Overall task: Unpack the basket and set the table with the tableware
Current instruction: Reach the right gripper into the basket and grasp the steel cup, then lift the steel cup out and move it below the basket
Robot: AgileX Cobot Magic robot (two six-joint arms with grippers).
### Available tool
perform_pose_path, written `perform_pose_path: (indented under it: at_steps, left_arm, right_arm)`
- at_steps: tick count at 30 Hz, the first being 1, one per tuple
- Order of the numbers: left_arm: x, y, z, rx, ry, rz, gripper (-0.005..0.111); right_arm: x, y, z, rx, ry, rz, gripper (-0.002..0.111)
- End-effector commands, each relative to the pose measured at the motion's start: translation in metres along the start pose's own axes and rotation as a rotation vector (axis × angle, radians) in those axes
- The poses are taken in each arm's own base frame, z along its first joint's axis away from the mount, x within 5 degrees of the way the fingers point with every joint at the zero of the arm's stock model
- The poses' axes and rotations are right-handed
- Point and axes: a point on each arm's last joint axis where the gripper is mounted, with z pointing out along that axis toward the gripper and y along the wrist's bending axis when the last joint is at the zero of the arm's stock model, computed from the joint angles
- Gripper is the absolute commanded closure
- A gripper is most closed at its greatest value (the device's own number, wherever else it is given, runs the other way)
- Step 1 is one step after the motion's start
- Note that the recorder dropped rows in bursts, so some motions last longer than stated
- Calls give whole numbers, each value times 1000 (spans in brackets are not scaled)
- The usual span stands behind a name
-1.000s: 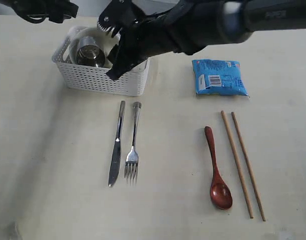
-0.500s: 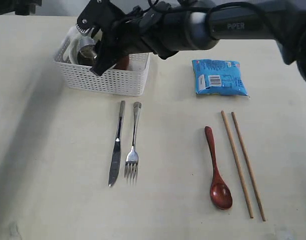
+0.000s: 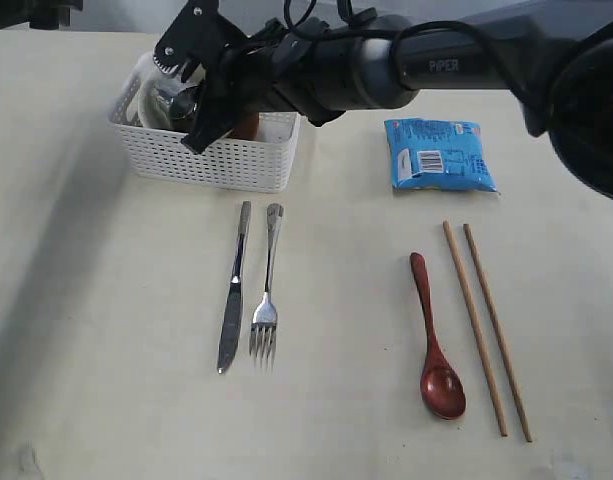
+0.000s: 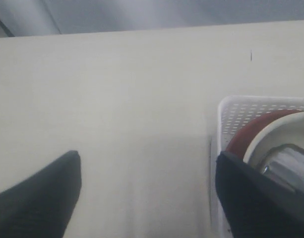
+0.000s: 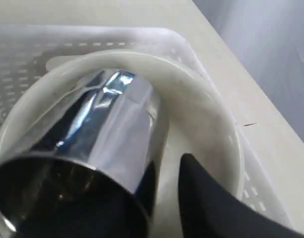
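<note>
- The basket stands on the table, toward the upper left of the exterior view. In it are the cup, the bowl and the plate.
- The right arm reaches across the middle and hides much of the basket's inside from the exterior view.
- The right gripper is down in the basket. Its jaws are closing on the cup's wall.
- Lying on the table clear of the arm are the knife and fork, side by side just below the basket. The spoon and two chopsticks lie well to the right, with a blue snack packet above them.
- The right wrist view shows the cup sitting inside the bowl. It also shows one dark finger just beside the cup's wall, with a sliver of bowl between them.
- Only the left wrist view shows the plate's red edge just outside the bowl's rim, at a corner of the basket. There the left gripper hangs over bare table beside the basket, its fingers wide apart and holding nothing.
</note>
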Motion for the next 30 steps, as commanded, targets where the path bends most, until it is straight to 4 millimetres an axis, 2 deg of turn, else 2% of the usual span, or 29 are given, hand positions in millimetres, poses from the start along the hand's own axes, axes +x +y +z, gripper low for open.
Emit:
perform_pose_path:
  at_steps: [1,3,6,9,11,13,17,21,24,30]
  left_arm:
    - [0,1,-3,2,-12,-10,36]
    - [0,1,-3,2,-12,-10,36]
    - [0,1,-3,2,-11,-18,36]
    - [0,1,-3,1,-10,-17,36]
    - [0,1,-3,0,-6,-17,36]
    - [1,1,-3,-1,-2,-17,36]
    - [1,1,-3,-1,-2,-17,36]
    - [1,1,-3,2,-1,-23,36]
    - [1,1,-3,2,-1,-23,36]
    - [1,1,-3,0,8,-20,36]
  right_arm:
    - [-1,0,1,8,-4,-11,105]
    - [-2,1,1,7,-4,-11,109]
    - [-22,-2,-16,4,-53,-17,109]
    - [-59,-9,-54,-55,-151,-27,109]
    - [-78,-23,-83,-70,-207,33,109]
    - [-86,-38,-109,-124,-213,52,109]
    - [-74,-61,-135,-161,-81,50,109]
    - [-53,-67,-150,-193,164,30,109]
    - [-43,-57,-155,-278,297,7,109]
    - [-41,-20,-150,-414,442,-117,109]
